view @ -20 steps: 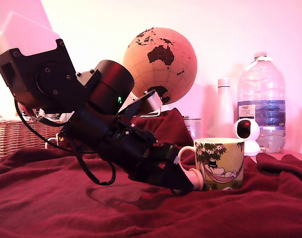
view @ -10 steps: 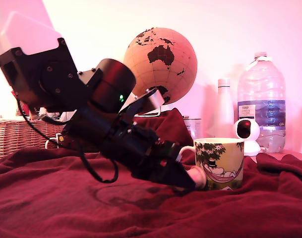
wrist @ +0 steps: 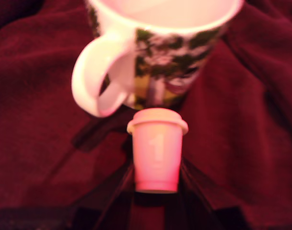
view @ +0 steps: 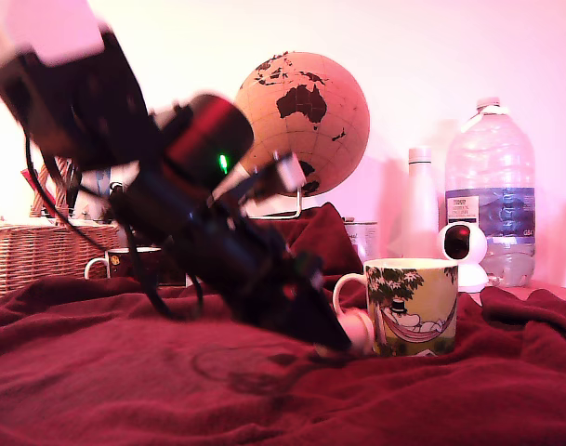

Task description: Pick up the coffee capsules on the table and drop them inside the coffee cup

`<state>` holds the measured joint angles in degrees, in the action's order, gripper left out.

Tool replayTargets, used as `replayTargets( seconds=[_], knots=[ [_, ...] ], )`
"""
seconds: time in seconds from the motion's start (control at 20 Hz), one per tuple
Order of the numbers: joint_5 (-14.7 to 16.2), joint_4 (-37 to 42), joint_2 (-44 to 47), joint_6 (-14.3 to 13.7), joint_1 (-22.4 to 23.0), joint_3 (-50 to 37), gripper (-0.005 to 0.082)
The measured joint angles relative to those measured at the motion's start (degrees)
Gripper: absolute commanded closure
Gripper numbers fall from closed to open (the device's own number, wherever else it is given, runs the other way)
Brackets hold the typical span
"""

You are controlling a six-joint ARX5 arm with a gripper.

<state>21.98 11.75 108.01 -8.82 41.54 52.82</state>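
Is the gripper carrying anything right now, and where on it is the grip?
Yes: the gripper holds a pale capsule by its narrow end, rimmed end pointing toward the coffee cup.

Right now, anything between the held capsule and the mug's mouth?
Only the mug's own wall. The tool holds the pale capsule low beside the coffee cup, near its handle and below the rim. It probably needs to lift first. Nothing else visibly stands between them.
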Motion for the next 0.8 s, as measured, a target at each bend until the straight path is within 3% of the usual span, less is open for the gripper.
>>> replayTargets(
  seconds=[0.4,0.8],
  knots=[
    [0.0,-8.96,-9.03,-1.09,0.0,0.02,0.0625],
    [0.0,-5.7,-12.33,-1.7,0.0,0.02,0.0625]
  ],
)
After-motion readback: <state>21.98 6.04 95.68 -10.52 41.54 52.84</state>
